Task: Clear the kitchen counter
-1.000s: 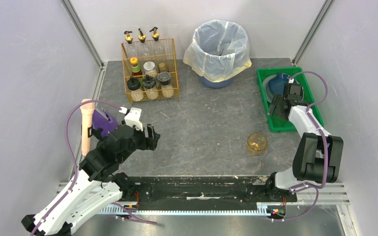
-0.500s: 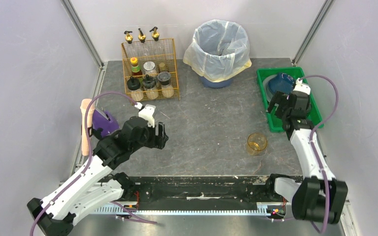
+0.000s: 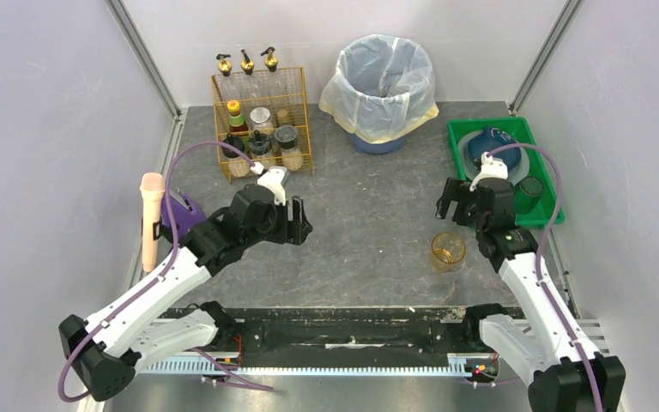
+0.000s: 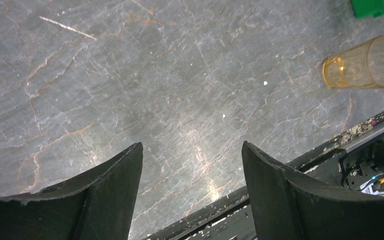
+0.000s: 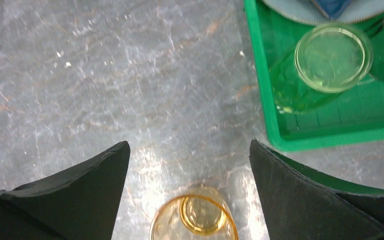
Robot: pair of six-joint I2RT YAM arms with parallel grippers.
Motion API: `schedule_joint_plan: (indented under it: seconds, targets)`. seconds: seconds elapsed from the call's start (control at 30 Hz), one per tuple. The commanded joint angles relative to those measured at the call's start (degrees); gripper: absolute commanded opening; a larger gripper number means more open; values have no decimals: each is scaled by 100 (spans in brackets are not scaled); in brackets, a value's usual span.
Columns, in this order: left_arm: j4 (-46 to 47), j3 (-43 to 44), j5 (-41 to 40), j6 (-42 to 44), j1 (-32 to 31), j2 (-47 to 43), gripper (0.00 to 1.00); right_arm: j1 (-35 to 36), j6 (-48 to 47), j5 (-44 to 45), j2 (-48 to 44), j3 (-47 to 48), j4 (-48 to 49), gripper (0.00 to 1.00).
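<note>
Right now the kitchen counter (image 3: pixel 360 215), a dark grey slab with pale veins, fills the middle of the overhead view, from the back wall down to the black rail (image 3: pixel 343 322) along the bottom. The left tool (image 3: pixel 300 225) hangs over a bare stretch left of centre. Its jaws are spread wide with nothing between them, and in the left wrist view its two dark fingers (image 4: pixel 110 190) frame only stone.

The right tool (image 3: pixel 455 206) sits right of centre, just beside the left wall of the green tray (image 3: pixel 486 123). Its jaws also stand wide and hold nothing. An amber glass (image 3: pixel 448 251) stands upright on the counter just below that tool in the frame. In the right wrist view the glass shows at the bottom edge, midway between the fingers and clear of both. In the left wrist view it appears at the upper right, well apart from the left tool.

Inside the tray, at the right of the overhead frame, a clear glass (image 5: pixel 332 57) stands upright below a blue dish (image 3: pixel 489 144). At the top centre sits a bin (image 3: pixel 383 81) lined with a pale bag. To its left is a gold wire rack (image 3: pixel 262 120) holding bottles and jars. At the left edge a peach cylinder (image 3: pixel 150 219) lies just beside a purple object (image 3: pixel 180 215).
</note>
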Motion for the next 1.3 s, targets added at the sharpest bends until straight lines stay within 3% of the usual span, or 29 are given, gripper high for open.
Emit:
schedule_joint_plan:
  seconds: [0.0,0.2,0.43,0.57,0.73,0.8,0.87,1.07,1.27]
  targets:
    - [26,442,-129,4,-25,-34,78,75,68,208,-261,-65,-979,90]
    - [121,262,-189,-28,-25,-362,78,79,165,687,-354,-253,-1582,83]
    - [230,-21,-178,-197,-25,-616,78,75,191,508,-53,-463,-1644,77]
    - [365,-131,-26,-324,-25,-562,78,75,201,145,-28,-623,-1470,63]
    - [745,-212,336,-557,-32,-326,77,89,214,-173,-91,-757,-1201,37]
    - [930,-224,499,-686,-42,-165,76,143,293,-291,-123,-784,-1034,22]
    - [1110,-203,521,-790,-85,2,76,302,400,-321,-187,-793,-835,12]
    - [1446,162,569,-909,-476,676,75,1097,720,151,-109,-470,-566,0]
    - [1689,592,179,-963,-886,1385,74,2386,958,1003,414,61,-542,0]
